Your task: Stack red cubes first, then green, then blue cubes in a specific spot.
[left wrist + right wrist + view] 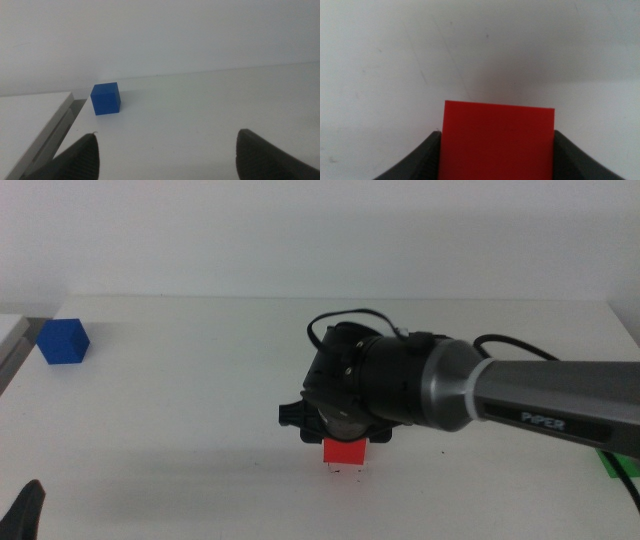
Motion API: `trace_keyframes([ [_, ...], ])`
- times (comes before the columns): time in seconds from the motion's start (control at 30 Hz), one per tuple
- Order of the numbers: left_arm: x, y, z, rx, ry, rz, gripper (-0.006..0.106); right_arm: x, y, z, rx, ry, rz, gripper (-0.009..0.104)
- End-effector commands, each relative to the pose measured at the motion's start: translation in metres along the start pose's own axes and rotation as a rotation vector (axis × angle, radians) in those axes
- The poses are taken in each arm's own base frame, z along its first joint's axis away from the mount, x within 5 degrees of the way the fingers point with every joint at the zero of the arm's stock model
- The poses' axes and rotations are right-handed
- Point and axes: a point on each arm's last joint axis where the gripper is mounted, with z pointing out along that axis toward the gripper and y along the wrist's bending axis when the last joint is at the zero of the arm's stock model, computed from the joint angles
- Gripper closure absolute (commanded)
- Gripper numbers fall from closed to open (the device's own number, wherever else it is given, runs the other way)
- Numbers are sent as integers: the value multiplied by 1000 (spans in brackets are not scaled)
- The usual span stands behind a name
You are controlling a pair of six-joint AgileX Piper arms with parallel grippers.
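Observation:
The red cube (345, 451) is at the middle of the white table, and a tiny dark pen mark (336, 470) shows on the table right at its near edge. My right gripper (345, 442) reaches in from the right and comes down on it from above. In the right wrist view its jaws press both sides of the red cube (498, 145), so the right gripper (497, 134) is shut on it. The blue cube (64, 341) (106, 98) stands alone at the far left. A bit of green (609, 464) peeks out under the right arm at the right edge. My left gripper (167, 160) waits open at the near left corner (25, 508).
A grey raised ledge (47, 132) runs along the table's left edge beside the blue cube. The right arm's dark body (400, 380) and its cable cover the table's centre. A white wall closes the back.

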Motion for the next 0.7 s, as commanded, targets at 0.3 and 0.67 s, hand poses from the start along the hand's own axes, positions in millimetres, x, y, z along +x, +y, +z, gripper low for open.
trace_keyframes([
  [0.3, -1, 0, 0, 0, -17, -3, 7, 4, -2, 19, 57, 5, -39, 89],
  [0.67, -1, 0, 0, 0, -17, -3, 7, 11, 0, 34, 80, 37, -46, 84],
])
